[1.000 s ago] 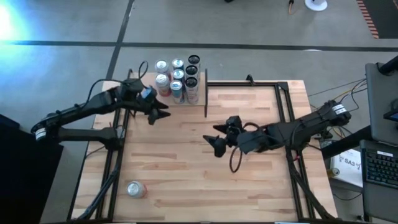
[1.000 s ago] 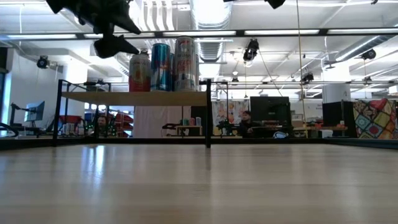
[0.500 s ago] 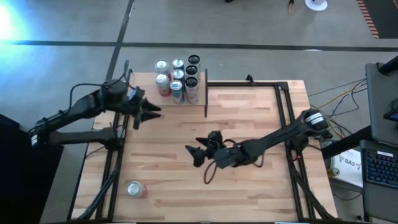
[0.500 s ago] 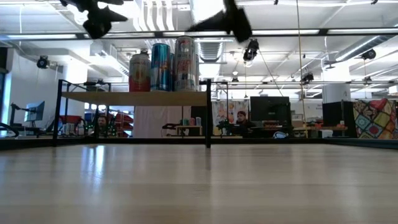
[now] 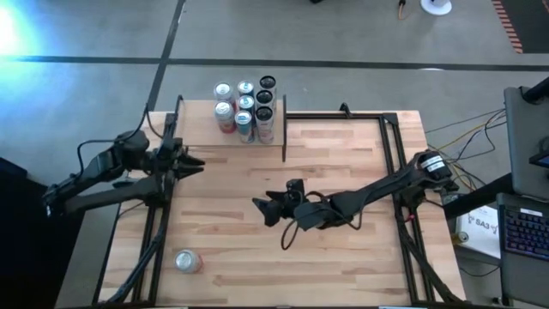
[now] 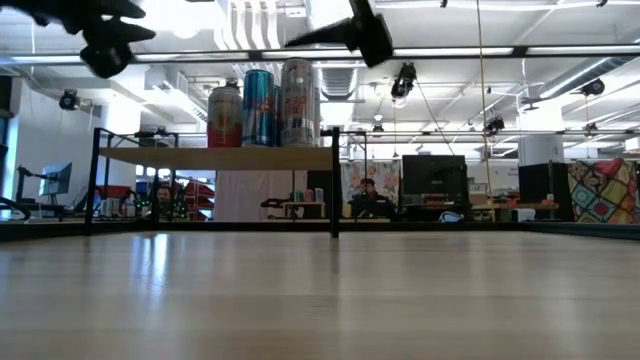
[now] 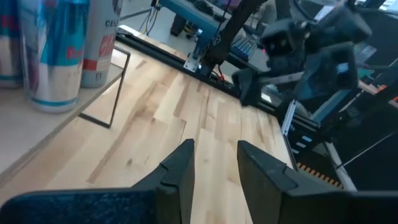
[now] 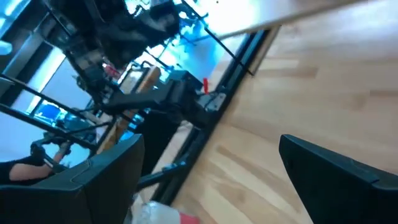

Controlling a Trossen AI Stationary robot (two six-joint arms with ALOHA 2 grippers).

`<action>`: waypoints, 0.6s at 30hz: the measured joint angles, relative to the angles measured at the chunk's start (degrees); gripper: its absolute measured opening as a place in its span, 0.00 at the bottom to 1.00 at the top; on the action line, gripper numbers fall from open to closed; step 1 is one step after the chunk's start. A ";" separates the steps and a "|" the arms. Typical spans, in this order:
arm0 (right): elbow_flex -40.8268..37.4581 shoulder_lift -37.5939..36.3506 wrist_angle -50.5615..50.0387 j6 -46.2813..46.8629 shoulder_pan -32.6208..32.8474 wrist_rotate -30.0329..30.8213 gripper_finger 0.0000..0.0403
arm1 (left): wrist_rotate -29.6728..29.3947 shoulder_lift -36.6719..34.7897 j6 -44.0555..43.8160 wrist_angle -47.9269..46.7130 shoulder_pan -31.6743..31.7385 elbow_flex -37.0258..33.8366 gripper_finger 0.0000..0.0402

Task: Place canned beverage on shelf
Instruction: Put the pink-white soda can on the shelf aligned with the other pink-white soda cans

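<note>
So the desk [image 5: 343, 163] is a big butcher-block top, and the shelf [image 5: 230, 137] sits at its far-left corner, a small light-wood board with thin dark end panels. Eight cans [image 5: 244, 107] are standing upright on the shelf, bunched toward its right end.

Right arm is stretched out well above the middle of the desk, and the right gripper [image 5: 264, 209] has its jaws spread wide with nothing between them. Left arm is back at the left edge of the desk, and the left gripper [image 5: 190, 163] points right, jaws parted just a little and also empty.

One more can [image 5: 187, 261] is standing upright near the near-left corner, well apart from both grippers and the shelf.
</note>
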 joint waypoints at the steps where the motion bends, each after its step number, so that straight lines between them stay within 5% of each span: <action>1: 1.15 -0.04 -1.06 -0.84 -0.24 -0.06 0.90 | -0.15 -1.39 -0.48 0.02 0.00 -0.95 0.23; 10: 15.08 3.51 -21.02 -8.69 -3.45 -3.67 0.90 | 0.73 -8.41 -1.28 0.44 0.00 -4.71 0.22; 18: 22.10 9.29 -22.28 -14.24 -4.04 -5.29 0.90 | 4.48 -9.31 -2.32 1.90 -0.36 -8.96 0.22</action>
